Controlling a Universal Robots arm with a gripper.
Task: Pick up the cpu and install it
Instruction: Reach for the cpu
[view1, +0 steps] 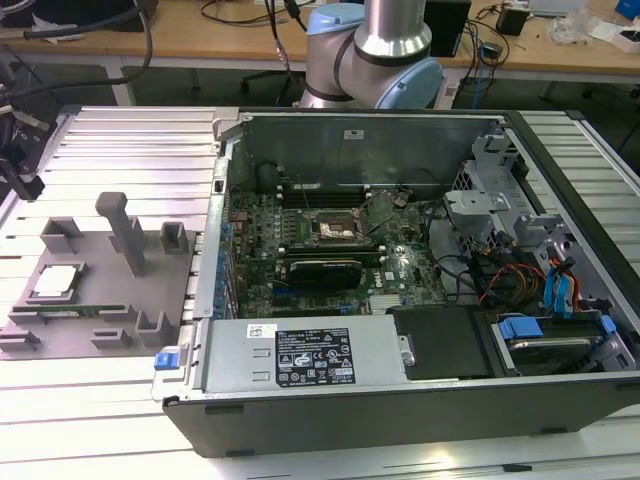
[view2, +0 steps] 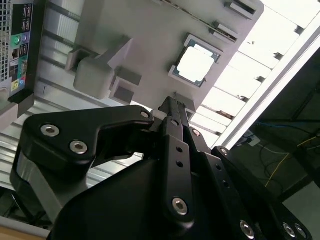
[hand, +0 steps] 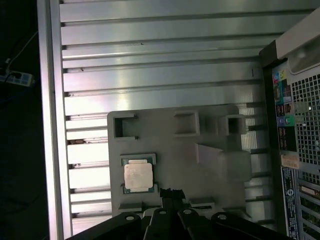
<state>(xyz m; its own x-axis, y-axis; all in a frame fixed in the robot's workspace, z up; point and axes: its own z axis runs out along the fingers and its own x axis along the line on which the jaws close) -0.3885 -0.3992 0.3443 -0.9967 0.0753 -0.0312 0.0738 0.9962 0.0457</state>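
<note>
Silver-topped cpu (view1: 55, 281) lies flat in its square pocket on a grey holder plate (view1: 100, 250), at about eight o'clock in the exterior view. A thin green memory stick (view1: 75, 312) lies in a slot of the same plate, just beside the chip toward six o'clock. Upright grey posts rise from the plate toward three o'clock of the chip. The plate sits on a ribbed aluminium table (view1: 130, 140), at nine o'clock of an open computer case (view1: 400, 400).

Inside the case the motherboard faces up, and its dark socket (view1: 338, 228) with a metal frame sits near the picture's centre, well apart from the chip. The arm (view1: 385, 50) stands behind the case at twelve o'clock.

In both wrist views the gripper (hand: 172, 192) hangs over the holder plate. Its jaws are drawn narrow, the two black fingertips (view2: 170, 106) close together with nothing between them. They are near one edge of the chip's pocket but clear of the chip itself, which lies bare and untouched, its shiny top catching the light. The tips stand well above the plate – the case's rear ports show at the edge of both wrist views
</note>
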